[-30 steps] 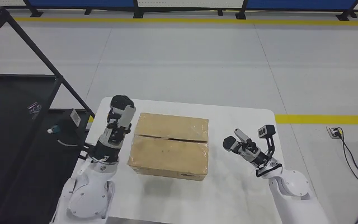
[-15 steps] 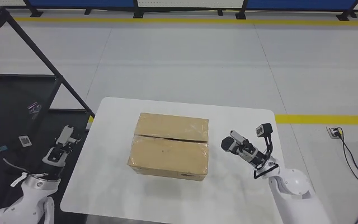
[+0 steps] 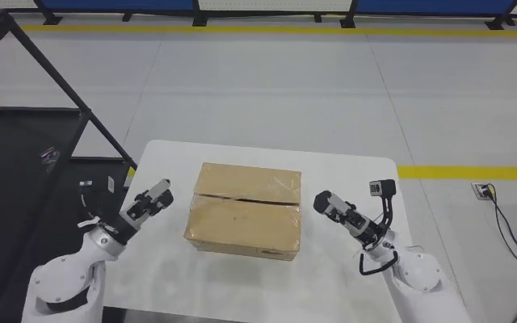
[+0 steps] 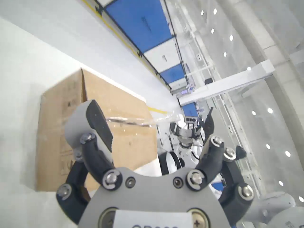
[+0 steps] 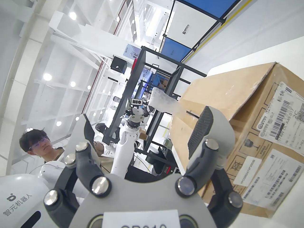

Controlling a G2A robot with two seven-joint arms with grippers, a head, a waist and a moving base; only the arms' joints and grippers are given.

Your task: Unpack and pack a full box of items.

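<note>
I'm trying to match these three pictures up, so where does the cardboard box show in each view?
Top view: the cardboard box lies closed at the middle of the table.
Left wrist view: the cardboard box lies just beyond the left pincer, partly hidden by it.
Right wrist view: the cardboard box lies close beyond the right pincer, labelled side showing.
Shared landmark: the long yellow floor line beyond the table.

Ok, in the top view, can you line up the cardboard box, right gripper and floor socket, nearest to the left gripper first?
1. Cardboard box, beside the left gripper on the table.
2. Right gripper, on the box's other side.
3. Floor socket, off the table, farthest out.
</note>
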